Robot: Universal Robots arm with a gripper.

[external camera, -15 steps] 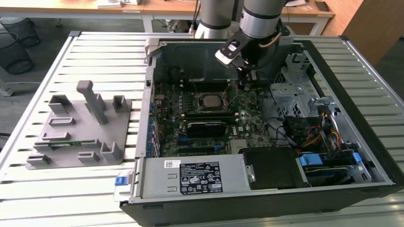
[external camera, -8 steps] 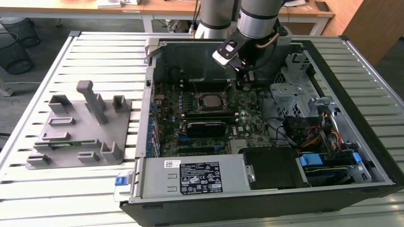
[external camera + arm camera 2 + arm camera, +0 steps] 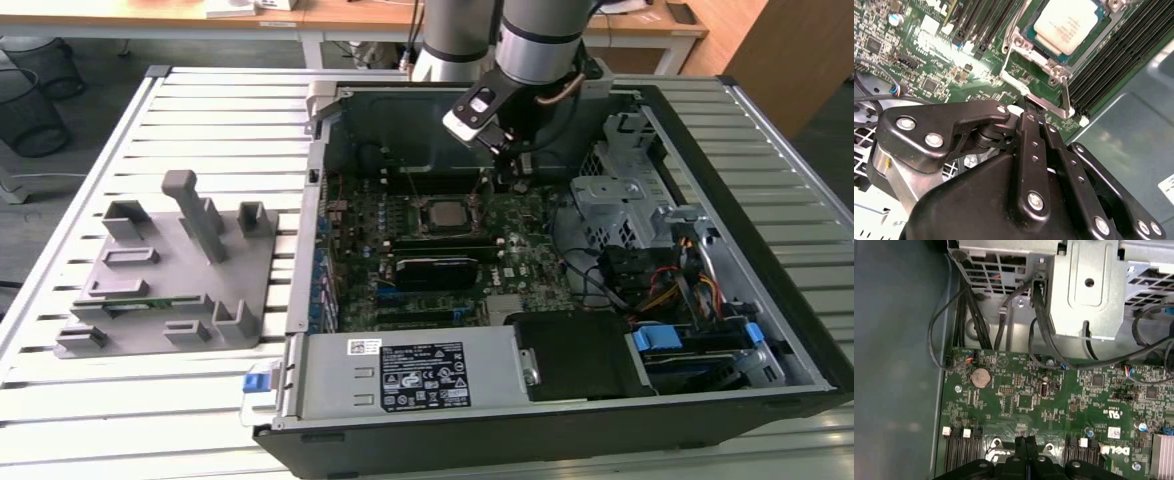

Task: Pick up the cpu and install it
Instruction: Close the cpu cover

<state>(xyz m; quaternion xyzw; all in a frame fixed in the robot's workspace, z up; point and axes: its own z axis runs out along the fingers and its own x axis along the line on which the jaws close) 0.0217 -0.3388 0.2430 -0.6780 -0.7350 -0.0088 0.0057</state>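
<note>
The cpu [image 3: 445, 212], a square chip with a silver-grey top, lies flat in its socket on the green motherboard [image 3: 527, 250] inside the open computer case. In the second wrist view the cpu [image 3: 1068, 25] sits within the metal socket frame, and a thin socket lever [image 3: 1066, 97] lies along one side. My gripper [image 3: 513, 178] hangs just past the socket's far right corner in the exterior view. Its black fingers are pressed together in both wrist views, with the gripper [image 3: 1034, 111] [image 3: 1026, 442] tips close over the board beside the socket frame. Nothing shows between them.
A grey holder fixture [image 3: 174, 270] with upright blocks stands on the slatted table at the exterior view's left. Inside the case are a black heatsink block [image 3: 434, 268], a power supply [image 3: 400, 370], a metal drive cage [image 3: 607, 195] and loose cables [image 3: 654, 290].
</note>
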